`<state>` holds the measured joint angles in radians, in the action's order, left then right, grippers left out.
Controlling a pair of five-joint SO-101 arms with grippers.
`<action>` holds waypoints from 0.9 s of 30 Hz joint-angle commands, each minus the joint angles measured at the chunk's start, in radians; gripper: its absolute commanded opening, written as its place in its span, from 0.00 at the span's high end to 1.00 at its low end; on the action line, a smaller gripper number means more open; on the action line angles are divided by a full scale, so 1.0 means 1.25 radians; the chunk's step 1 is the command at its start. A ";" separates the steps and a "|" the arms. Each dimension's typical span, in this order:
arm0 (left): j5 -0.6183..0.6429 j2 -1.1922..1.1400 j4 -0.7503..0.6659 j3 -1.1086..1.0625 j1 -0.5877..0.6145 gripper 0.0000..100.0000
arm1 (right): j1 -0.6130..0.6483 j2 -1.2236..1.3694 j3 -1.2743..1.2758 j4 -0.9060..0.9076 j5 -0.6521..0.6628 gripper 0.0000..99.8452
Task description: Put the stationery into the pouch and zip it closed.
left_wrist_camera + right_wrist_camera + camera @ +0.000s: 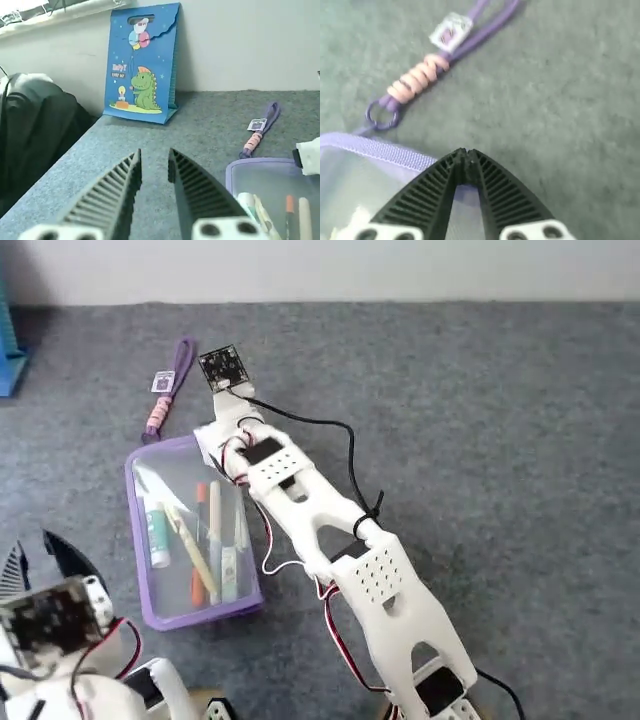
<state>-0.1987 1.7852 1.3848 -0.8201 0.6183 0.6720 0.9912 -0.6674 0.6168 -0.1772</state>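
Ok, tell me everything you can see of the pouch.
The pouch is a flat rectangle of clear plastic with purple fabric trim, lying on the grey table. Stationery, mostly pens, lies inside. A purple strap with a pink coil runs from its far corner. The right hand, shut, sits at that far edge.

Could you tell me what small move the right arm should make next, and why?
Probably slide the right claw along the zip edge of the pouch toward the strap. The stationery already lies inside, and the claw sits shut at that edge; whether it holds the slider I cannot tell.
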 commanded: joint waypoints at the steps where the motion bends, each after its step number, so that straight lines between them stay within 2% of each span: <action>1: -0.032 0.025 0.023 -0.007 0.006 0.91 | 0.010 -0.013 -0.076 0.260 0.018 0.99; 5: -0.029 0.023 0.052 -0.003 0.006 0.91 | -0.008 -0.003 -0.136 0.450 0.164 0.99; 7: -0.029 0.023 0.055 -0.003 0.006 0.91 | -0.020 -0.004 -0.161 0.512 0.205 0.99; 17: -0.029 0.023 0.053 -0.002 0.006 0.91 | -0.066 -0.003 -0.311 0.920 0.210 0.99; 22: -0.029 0.023 0.054 -0.002 0.006 0.91 | -0.088 -0.035 -0.273 0.945 0.210 0.99; 27: -0.029 0.023 0.054 -0.002 0.006 0.91 | -0.096 -0.121 -0.120 0.945 0.210 0.99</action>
<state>-0.2294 1.8082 1.4507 -0.8293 0.6229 0.5616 0.9390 -0.9237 1.7476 0.0744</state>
